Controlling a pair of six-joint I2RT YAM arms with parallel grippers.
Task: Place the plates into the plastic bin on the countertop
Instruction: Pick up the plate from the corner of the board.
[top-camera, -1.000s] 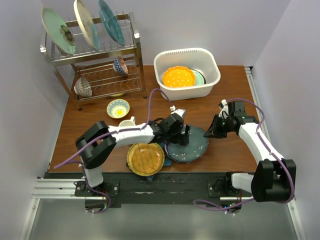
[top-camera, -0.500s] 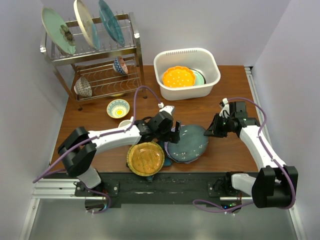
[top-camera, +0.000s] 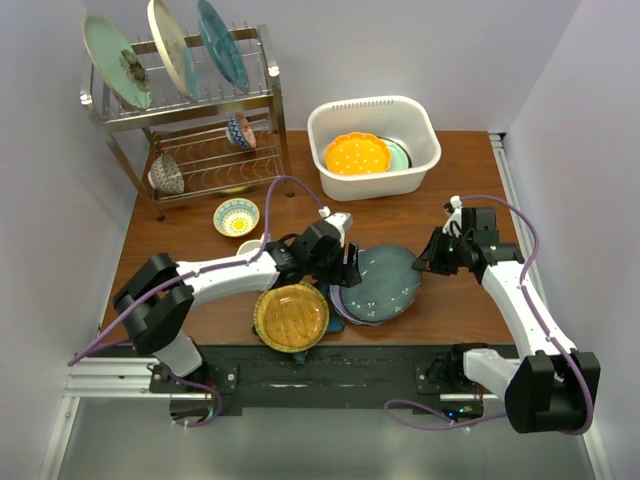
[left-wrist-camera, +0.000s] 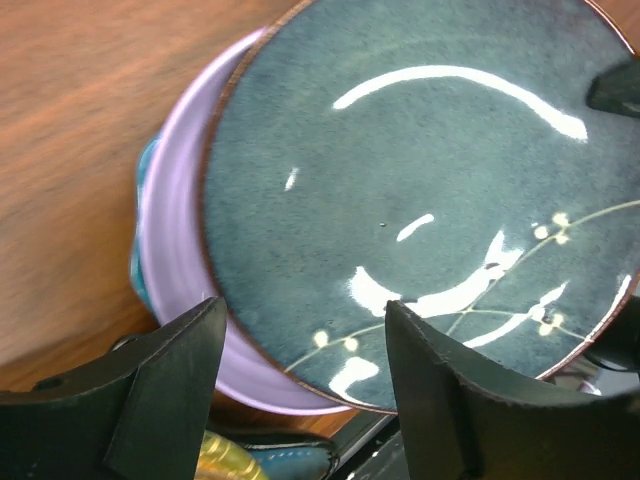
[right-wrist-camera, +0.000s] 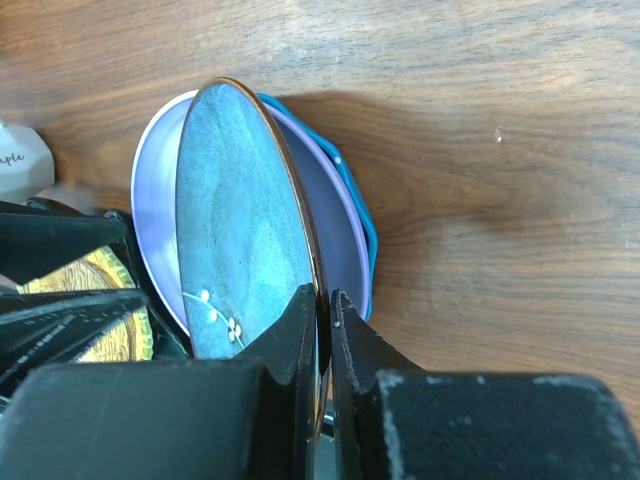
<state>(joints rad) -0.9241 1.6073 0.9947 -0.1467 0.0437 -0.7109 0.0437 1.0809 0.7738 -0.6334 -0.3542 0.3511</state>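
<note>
A dark teal plate (top-camera: 385, 282) lies tilted on a lavender plate (top-camera: 343, 303) at the front of the countertop (top-camera: 450, 190). My right gripper (top-camera: 430, 262) is shut on its right rim; the right wrist view shows the fingers (right-wrist-camera: 300, 320) pinching the rim of the dark teal plate (right-wrist-camera: 240, 230). My left gripper (top-camera: 348, 268) is open at the plate's left edge, its jaws standing either side of the rim (left-wrist-camera: 300, 320). A teal star-shaped plate (right-wrist-camera: 365, 230) lies under the lavender plate (right-wrist-camera: 155, 200). An amber plate (top-camera: 291, 315) lies to the left. The white plastic bin (top-camera: 425, 130) holds an orange dotted plate (top-camera: 357, 154) and a mint plate (top-camera: 399, 155).
A steel wire dish rack (top-camera: 185, 110) at the back left holds three upright plates and two small bowls. A small patterned bowl (top-camera: 236, 216) and a white mug (top-camera: 255, 245) stand beside my left arm. White walls close in on both sides.
My left gripper has drawn back left from over the dark teal plate to its left edge. The plate has shifted slightly right, its right rim raised in my right gripper.
</note>
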